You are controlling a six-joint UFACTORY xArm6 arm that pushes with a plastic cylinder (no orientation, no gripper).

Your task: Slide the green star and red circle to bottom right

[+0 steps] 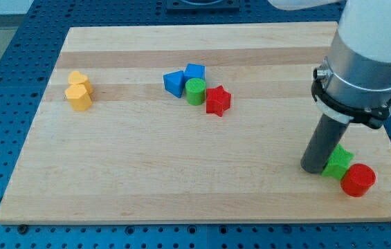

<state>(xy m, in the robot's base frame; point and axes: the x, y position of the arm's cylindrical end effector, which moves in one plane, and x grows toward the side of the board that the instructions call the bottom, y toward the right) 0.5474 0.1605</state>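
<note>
Green star (338,163) is sitting at the board's (181,187) bottom right, bright green, partly hidden behind my rod. Red circle (358,180) is touching it on the view's lower right, a glossy red cylinder near the board's edge. My tip (315,168) is resting just left of the star, touching it; a plain rod, no jaws. I'm seeing no writing anywhere. Mid-board, a green circle (195,90), red star (217,100) and two blue blocks (183,79) are clustering. Two yellow blocks (79,90) are sitting far left.
</note>
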